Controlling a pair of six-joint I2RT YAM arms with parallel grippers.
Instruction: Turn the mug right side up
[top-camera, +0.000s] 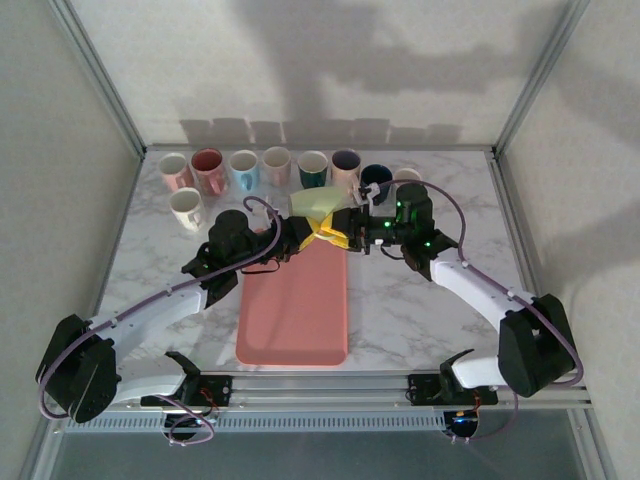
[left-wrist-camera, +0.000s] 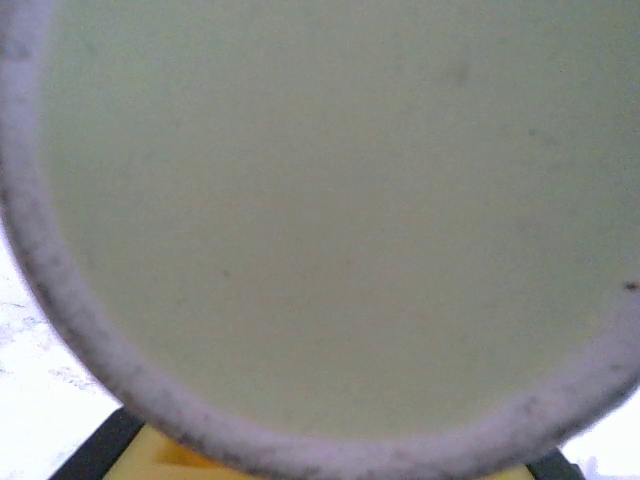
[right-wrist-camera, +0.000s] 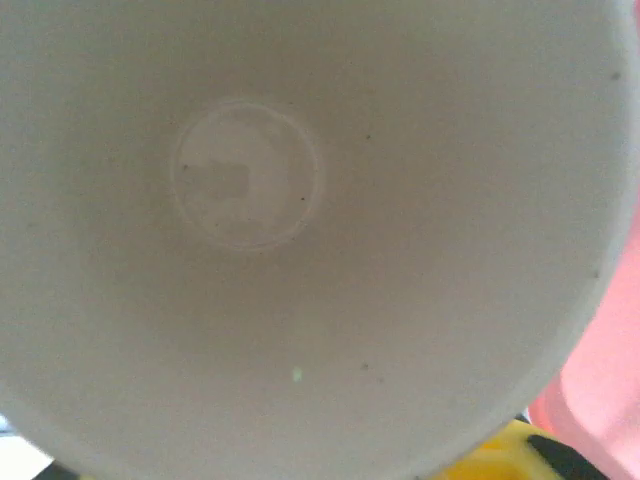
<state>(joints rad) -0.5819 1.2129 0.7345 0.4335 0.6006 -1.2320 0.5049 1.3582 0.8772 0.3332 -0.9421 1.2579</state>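
A pale green mug (top-camera: 316, 204) is held on its side in the air between my two grippers. My left gripper (top-camera: 312, 236) comes from the left. In the left wrist view the mug's flat base (left-wrist-camera: 330, 200) is pressed close, with a yellow finger (left-wrist-camera: 150, 458) peeking under its rim. My right gripper (top-camera: 340, 238) comes from the right and looks straight into the mug's white inside (right-wrist-camera: 300, 250). A yellow finger (right-wrist-camera: 500, 458) sits below the lip. The yellow fingertips cross under the mug, and the mug hides how the jaws stand.
A row of upright mugs (top-camera: 277, 165) lines the back of the marble table. One more white mug (top-camera: 186, 208) stands at the left, in front of the row. A dark mug (top-camera: 376, 180) stands right behind my right wrist. Metal frame posts stand at the back corners.
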